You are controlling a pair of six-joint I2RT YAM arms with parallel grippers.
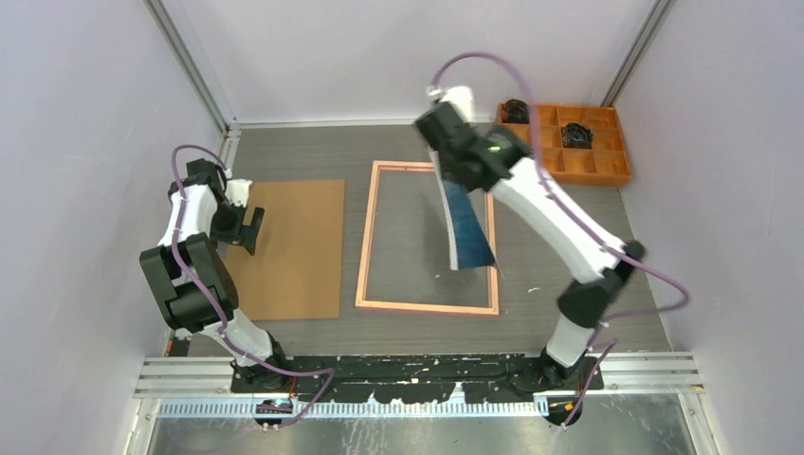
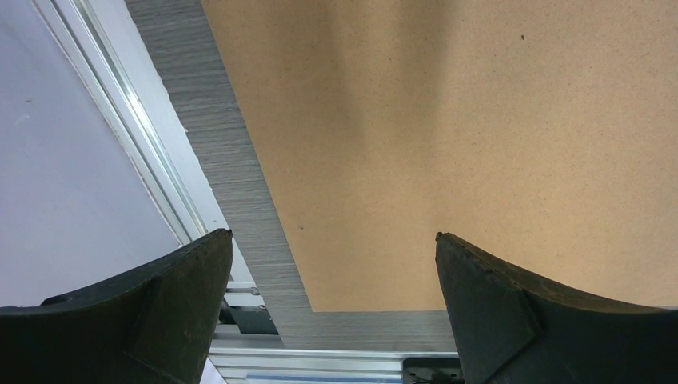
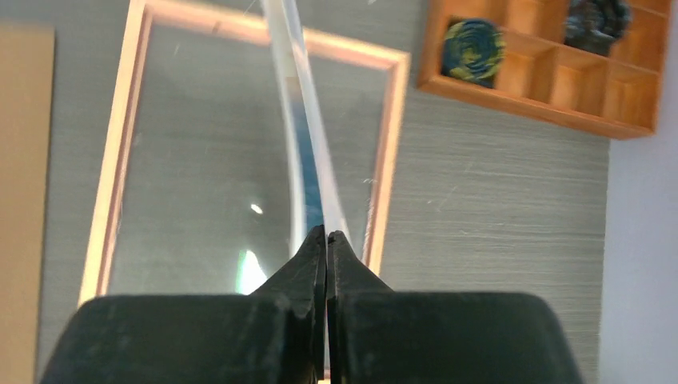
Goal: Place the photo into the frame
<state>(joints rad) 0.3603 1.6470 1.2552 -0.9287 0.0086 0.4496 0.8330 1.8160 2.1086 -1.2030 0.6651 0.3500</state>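
Pressed together, the right fingers (image 3: 310, 268) pinch the photo (image 1: 469, 223) by its upper edge. We see the blue print hanging in a curve above the right half of the frame (image 1: 365, 237). Its lower edge dips toward the frame's right rail, though we cannot tell whether the two touch. From the right wrist we look along the sheet edge-on, where it is a pale strip with a sliver of blue running away from the fingertips.

The frame lies flat on the grey bench (image 1: 303, 152), its thin pinkish border facing up. A clear pane (image 3: 252, 264) inside it catches a spot of glare.

On the other side, the left fingers (image 2: 184, 312) stand spread wide with nothing between them. They hover over the left edge of the brown board (image 1: 294, 246), and one corner of the board shows between them. The board rests flat on the bench just left of the frame, with a strip of bare surface between the two.

At the far right of the bench, close to the frame's far right corner, sits the orange tray (image 1: 588, 169). We count three dark rounded items (image 1: 575, 135) in separate compartments.
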